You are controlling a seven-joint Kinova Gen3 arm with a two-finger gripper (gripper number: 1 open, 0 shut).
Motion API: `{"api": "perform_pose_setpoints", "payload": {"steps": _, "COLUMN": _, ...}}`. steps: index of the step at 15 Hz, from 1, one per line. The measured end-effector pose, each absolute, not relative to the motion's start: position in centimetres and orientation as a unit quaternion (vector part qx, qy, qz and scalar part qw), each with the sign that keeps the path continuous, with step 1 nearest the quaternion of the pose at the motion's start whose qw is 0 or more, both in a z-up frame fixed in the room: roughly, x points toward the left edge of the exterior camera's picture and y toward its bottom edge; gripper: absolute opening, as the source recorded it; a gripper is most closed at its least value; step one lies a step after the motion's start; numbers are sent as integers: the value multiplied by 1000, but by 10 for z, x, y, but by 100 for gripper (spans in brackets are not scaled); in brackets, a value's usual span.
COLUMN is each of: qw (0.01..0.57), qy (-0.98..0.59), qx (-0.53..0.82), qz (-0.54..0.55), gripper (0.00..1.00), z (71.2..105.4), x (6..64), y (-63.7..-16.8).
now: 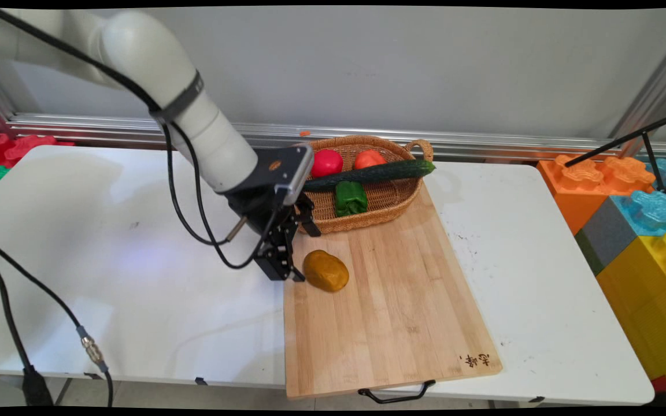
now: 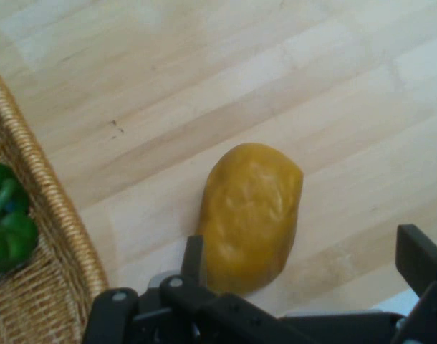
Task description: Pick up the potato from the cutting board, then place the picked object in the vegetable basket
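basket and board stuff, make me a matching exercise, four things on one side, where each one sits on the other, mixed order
Things:
1. potato
2. cucumber
3. green pepper
4. basket

Places:
A. inside the basket, on its floor
B. lying across the basket's rim
C. on the bare board, beside the gripper
D. on the far end of the cutting board

Pairs: 1-C, 2-B, 3-A, 4-D

You have bare cutting board (image 1: 391, 312) open on the near and right sides of the yellow potato (image 1: 325, 270). On the far side, the wicker basket (image 1: 367, 216) stands on the board, its wall near the potato, and the cucumber (image 1: 367, 173) overhangs its right rim. Left of the board the white table (image 1: 107, 277) is open, apart from the hanging black cables (image 1: 194, 231).
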State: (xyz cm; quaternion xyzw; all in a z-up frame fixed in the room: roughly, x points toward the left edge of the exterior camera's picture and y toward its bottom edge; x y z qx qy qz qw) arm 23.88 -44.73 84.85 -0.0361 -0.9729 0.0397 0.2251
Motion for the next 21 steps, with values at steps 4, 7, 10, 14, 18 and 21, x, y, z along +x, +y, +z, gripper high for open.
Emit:
{"api": "perform_pose_setpoints", "payload": {"steps": 4, "qw": 227, "qy": -971, "qx": -53, "qz": 52, "gripper": 100, "z": 826, "x": 234, "y": -446}}
{"api": "perform_pose_setpoints", "payload": {"steps": 7, "qw": 227, "qy": -970, "qx": -65, "qz": 64, "gripper": 100, "z": 812, "x": 231, "y": -446}}
{"api": "perform_pose_setpoints", "payload": {"steps": 10, "qw": 226, "qy": -969, "qx": -73, "qz": 73, "gripper": 100, "z": 800, "x": 230, "y": -446}}
{"api": "perform_pose_setpoints", "payload": {"steps": 14, "qw": 228, "qy": -966, "qx": -82, "qz": 87, "gripper": 100, "z": 788, "x": 229, "y": -448}}
{"api": "perform_pose_setpoints", "payload": {"steps": 18, "qw": 231, "qy": -964, "qx": -88, "qz": 94, "gripper": 100, "z": 781, "x": 228, "y": -448}}
{"api": "perform_pose_setpoints", "payload": {"steps": 21, "qw": 230, "qy": -964, "qx": -92, "qz": 94, "gripper": 0, "z": 778, "x": 229, "y": -448}}
